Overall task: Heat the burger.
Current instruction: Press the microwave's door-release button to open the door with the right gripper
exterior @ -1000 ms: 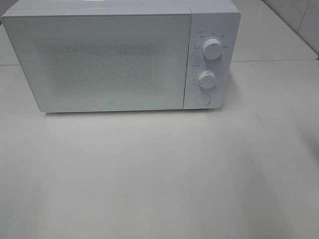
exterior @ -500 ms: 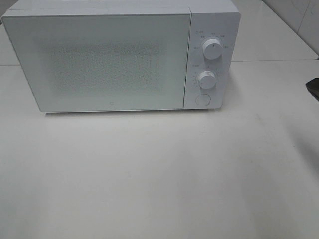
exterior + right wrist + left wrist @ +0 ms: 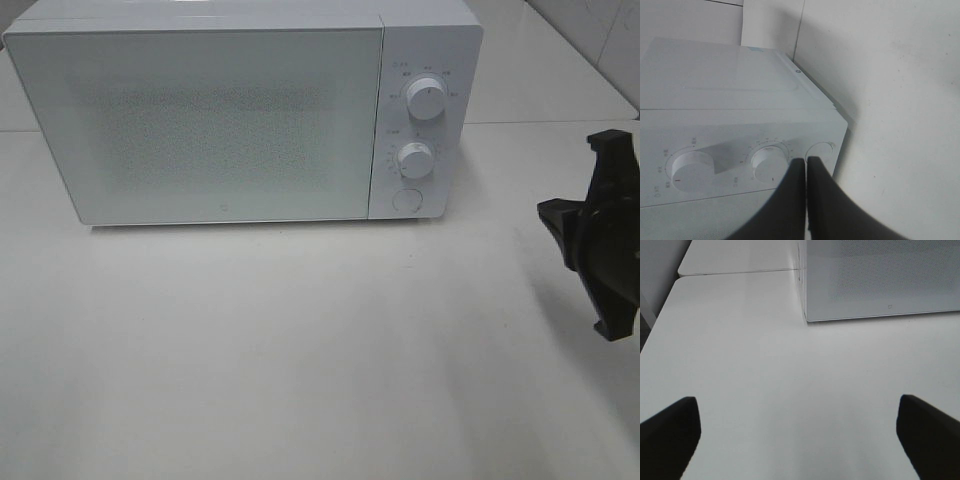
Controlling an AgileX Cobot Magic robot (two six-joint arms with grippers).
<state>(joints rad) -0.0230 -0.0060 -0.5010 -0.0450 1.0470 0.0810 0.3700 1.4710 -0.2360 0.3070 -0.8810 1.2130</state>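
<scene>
The burger is not in view in any frame. The white microwave (image 3: 240, 110) stands at the back of the table with its door (image 3: 200, 125) closed. My right gripper (image 3: 548, 212) is at the right edge of the exterior view, off to the right of the control panel. In the right wrist view the right gripper (image 3: 806, 162) is shut and empty, pointing toward the lower knob (image 3: 770, 162) and round button (image 3: 821, 150). My left gripper (image 3: 797, 425) is open and empty above the bare tabletop, in front of the microwave's left corner (image 3: 807, 317).
The control panel carries an upper knob (image 3: 427, 98), a lower knob (image 3: 414, 159) and a round button (image 3: 405, 199). The white table (image 3: 300, 350) stretches in front of the microwave. A tiled wall (image 3: 600, 40) is at the back right.
My right arm has come into the exterior view from the right edge and moved left toward the microwave's control panel. The microwave has not changed.
</scene>
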